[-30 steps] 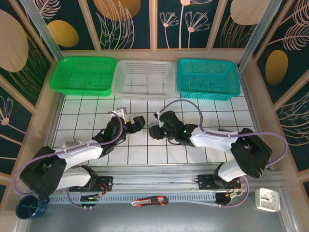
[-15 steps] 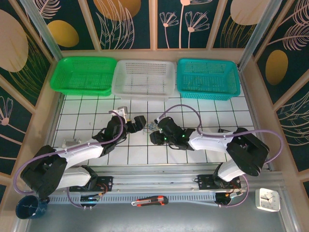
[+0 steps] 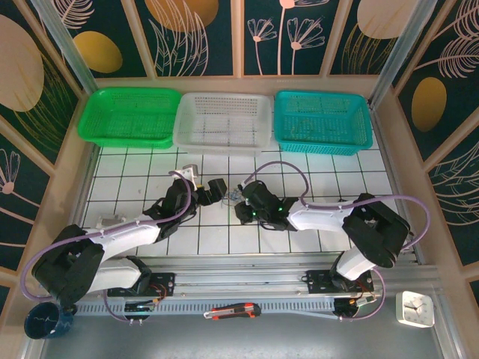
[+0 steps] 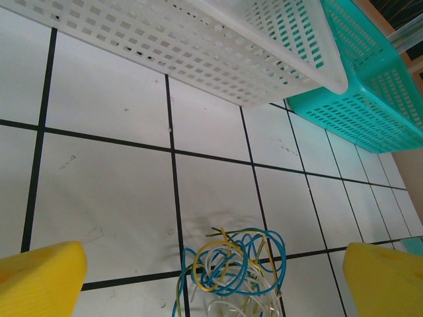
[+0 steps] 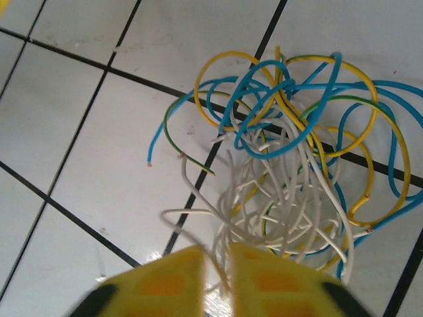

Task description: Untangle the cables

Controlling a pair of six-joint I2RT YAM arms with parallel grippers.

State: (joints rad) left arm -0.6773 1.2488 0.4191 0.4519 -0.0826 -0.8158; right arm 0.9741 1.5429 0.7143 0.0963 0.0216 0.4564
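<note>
On the white tiled table, between the two arms, the cables lie in one knotted heap of blue, yellow and white loops. The right gripper is clenched, with a white strand running into its slit. The left gripper stands spread wide, facing the heap.

Glossy white tiled table, perforated plastic basket, smooth thin cables
</note>
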